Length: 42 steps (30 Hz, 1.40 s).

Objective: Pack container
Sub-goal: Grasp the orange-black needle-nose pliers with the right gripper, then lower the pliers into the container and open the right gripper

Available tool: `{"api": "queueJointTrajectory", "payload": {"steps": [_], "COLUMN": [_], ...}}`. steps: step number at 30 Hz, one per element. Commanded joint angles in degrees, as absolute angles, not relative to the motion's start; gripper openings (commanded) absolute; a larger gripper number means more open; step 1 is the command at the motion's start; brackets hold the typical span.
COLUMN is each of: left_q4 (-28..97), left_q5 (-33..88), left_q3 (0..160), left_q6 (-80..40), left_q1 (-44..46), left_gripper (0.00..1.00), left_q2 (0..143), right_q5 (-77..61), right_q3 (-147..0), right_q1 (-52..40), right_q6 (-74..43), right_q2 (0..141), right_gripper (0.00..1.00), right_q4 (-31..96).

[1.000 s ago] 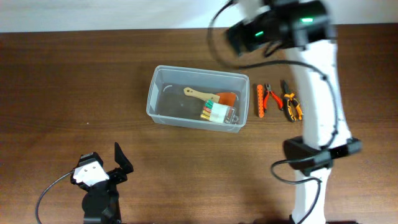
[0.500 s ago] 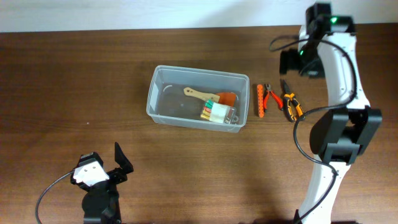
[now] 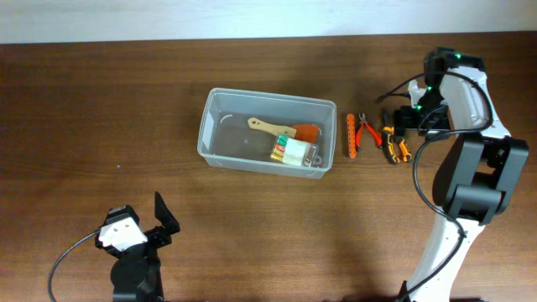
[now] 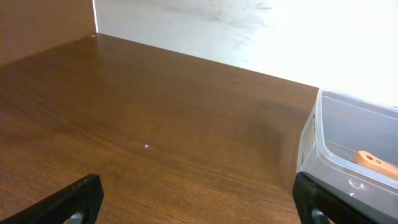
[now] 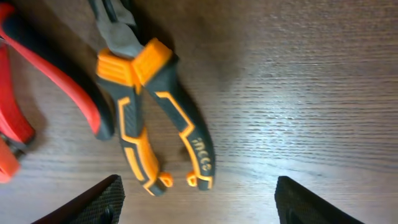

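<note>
The container [image 3: 204, 127] is a clear plastic bin in the middle of the table. It holds a wooden-handled brush [image 3: 281, 129] and a white and green item [image 3: 291, 151]. Its corner shows at the right of the left wrist view [image 4: 320, 146]. Orange-and-black pliers [image 3: 393, 143] lie on the table to its right, and fill the right wrist view [image 5: 155, 112]. My right gripper [image 3: 409, 118] hovers open just above the pliers' handle ends [image 5: 205, 202] and holds nothing. My left gripper [image 3: 159, 220] is open and empty at the front left [image 4: 199, 202].
Red-handled pliers [image 3: 366, 130] and an orange strip-shaped tool [image 3: 352, 136] lie between the bin and the orange pliers. The red pliers also show at the left of the right wrist view [image 5: 56, 74]. A pale wall runs along the table's back edge [image 4: 217, 31].
My right arm has swung from above the back of the bin to the right and come down over the orange pliers. The left arm and the bin have not moved.
</note>
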State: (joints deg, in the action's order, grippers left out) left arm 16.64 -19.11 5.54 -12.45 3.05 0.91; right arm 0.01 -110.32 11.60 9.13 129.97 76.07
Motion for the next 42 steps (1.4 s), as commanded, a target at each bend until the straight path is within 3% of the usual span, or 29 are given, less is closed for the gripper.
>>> {"api": "queueJointTrajectory", "payload": {"steps": [1,9,14,18,24,29,33,42], "left_q4": [16.7,16.7,16.7,16.7,16.7,16.7,16.7,16.7], "left_q5": [-19.3,-19.3,-19.3,-19.3,-19.3,-19.3,-19.3,-19.3], "left_q3": [5.3,5.3,5.3,5.3,5.3,5.3,5.3,5.3], "left_q6": [-11.9,-11.9,-11.9,-11.9,-11.9,-11.9,-11.9,-11.9], "left_q1": [3.3,3.3,3.3,3.3,3.3,3.3,3.3,3.3], "left_gripper": [0.99,0.99,0.99,0.99,0.99,0.99,0.99,0.99], "left_q2": [0.7,0.7,0.7,0.7,0.7,0.7,0.7,0.7], "right_q5": [0.3,0.9,0.9,0.7,0.7,0.5,0.7,-1.3], "right_q3": [-109.8,-108.0,-104.1,-101.3,-97.8,-95.9,-96.8,-115.9], "right_q1": [12.4,12.2,12.0,12.0,11.9,11.9,12.1,9.3], "right_q6": [14.1,14.8,14.5,13.0,12.7,11.4,7.8,1.4], "right_q2": [129.9,130.0,130.0,130.0,130.1,130.0,129.7,122.7], "right_gripper": [0.75,0.61,0.60,0.53,0.38,0.16,0.06,0.04], "right_q4": [76.6,73.9,69.5,66.3,63.6,62.9,63.5,72.9]}}
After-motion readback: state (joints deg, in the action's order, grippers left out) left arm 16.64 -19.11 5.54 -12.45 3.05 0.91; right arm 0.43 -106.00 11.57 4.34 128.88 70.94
